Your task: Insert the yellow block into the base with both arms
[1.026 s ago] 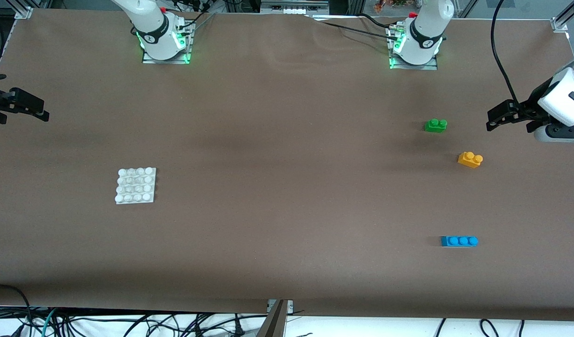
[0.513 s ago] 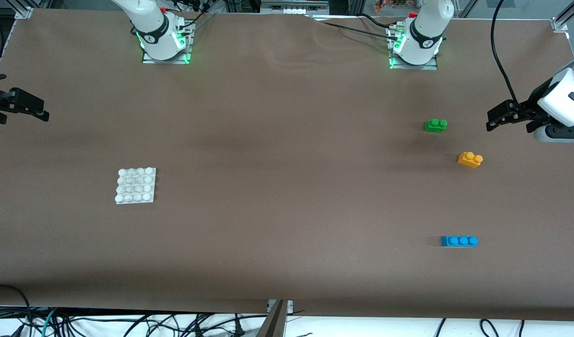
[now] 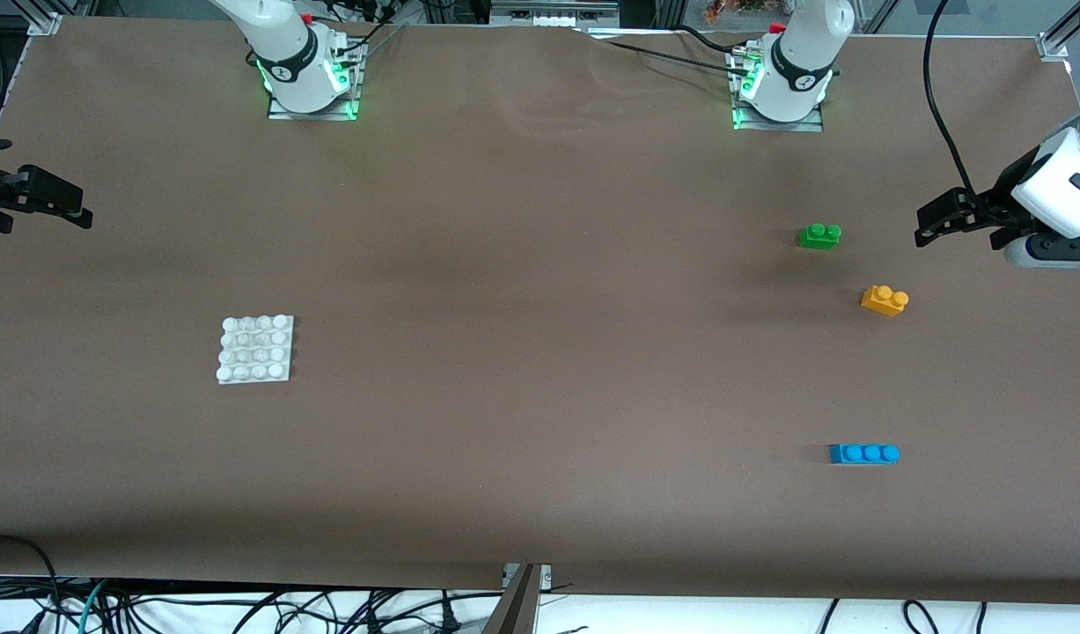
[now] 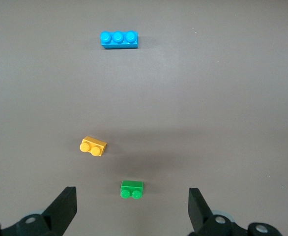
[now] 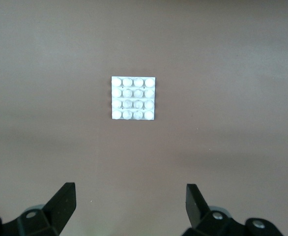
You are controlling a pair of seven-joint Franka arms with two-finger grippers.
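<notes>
Both arms are glossy white with dark grey bands at the joints. The right arm (image 3: 280, 44) and the left arm (image 3: 804, 53) each rise from a square metal foot plate lit green at its edge, with a red fitting and black cables at the base. The left tool (image 3: 944, 220) and the right tool (image 3: 42, 202) are black, with blunt wedge-shaped fingers (image 4: 65, 206).

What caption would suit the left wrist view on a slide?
Open left gripper above the brown table, facing a small orange-yellow two-stud plastic brick, a green two-stud brick and a longer blue three-stud brick.
</notes>
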